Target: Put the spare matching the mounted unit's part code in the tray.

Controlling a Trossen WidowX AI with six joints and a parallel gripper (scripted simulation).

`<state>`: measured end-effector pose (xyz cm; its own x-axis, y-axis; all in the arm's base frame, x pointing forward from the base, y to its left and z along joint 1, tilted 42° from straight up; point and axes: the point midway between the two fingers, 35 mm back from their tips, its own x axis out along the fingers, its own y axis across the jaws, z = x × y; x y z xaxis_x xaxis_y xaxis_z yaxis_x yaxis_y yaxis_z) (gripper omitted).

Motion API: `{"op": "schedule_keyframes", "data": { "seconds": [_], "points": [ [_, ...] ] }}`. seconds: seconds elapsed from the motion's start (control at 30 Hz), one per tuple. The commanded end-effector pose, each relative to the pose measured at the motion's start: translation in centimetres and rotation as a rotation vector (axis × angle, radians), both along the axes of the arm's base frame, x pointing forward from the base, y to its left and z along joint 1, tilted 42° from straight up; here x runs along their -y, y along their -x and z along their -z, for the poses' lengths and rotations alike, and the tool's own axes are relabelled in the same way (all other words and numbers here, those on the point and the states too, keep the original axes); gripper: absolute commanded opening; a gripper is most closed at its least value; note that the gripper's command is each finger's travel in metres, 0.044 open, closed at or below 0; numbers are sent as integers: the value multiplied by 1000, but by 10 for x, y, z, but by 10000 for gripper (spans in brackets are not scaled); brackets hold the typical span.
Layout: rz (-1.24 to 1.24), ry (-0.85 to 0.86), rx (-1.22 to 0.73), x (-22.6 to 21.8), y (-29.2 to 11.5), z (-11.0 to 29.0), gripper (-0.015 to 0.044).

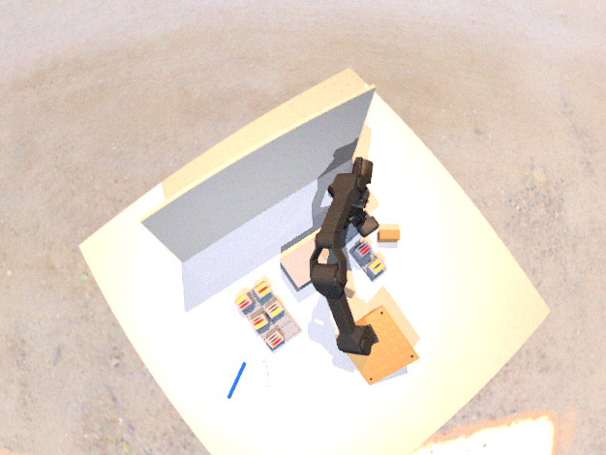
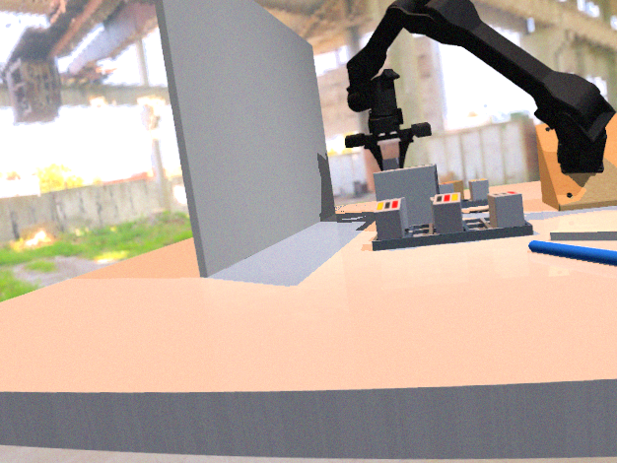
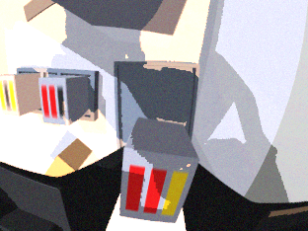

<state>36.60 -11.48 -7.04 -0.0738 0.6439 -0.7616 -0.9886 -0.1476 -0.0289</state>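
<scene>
My gripper (image 1: pixel 359 211) (image 2: pixel 391 163) (image 3: pixel 155 154) is shut on a grey unit (image 2: pixel 390 155) (image 3: pixel 153 192) with two red stripes and one yellow stripe. In the wrist view the shallow dark square tray (image 3: pixel 163 91) lies beyond and below the held unit, which covers its near edge. The held unit is above the table. Several striped units stand in the larger rack (image 1: pixel 288 326) (image 2: pixel 453 236). Two more, one with red and black stripes (image 1: pixel 363 250) (image 3: pixel 51 101) and one with yellow stripes (image 1: pixel 376 265) (image 3: pixel 9 94), stand in a smaller rack beside the tray. I cannot make out which unit is mounted, nor any back code.
A tall grey panel (image 1: pixel 264 181) (image 2: pixel 248 134) stands beside the work area. A low box (image 1: pixel 298 266) (image 2: pixel 406 191) stands between the racks. A small orange block (image 1: pixel 388 233) (image 3: pixel 73 155), an orange board (image 1: pixel 391 345) and a blue rod (image 1: pixel 236 379) (image 2: pixel 573 250) are also on the table.
</scene>
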Motion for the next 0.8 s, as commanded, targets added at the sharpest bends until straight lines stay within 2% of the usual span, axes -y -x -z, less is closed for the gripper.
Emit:
{"op": "schedule_keyframes", "data": {
  "seconds": [0.0,0.77],
  "points": [
    [4,-4,-2,-3,0,3,0],
    [4,-5,-2,-16,2,18,0]
  ]
}}
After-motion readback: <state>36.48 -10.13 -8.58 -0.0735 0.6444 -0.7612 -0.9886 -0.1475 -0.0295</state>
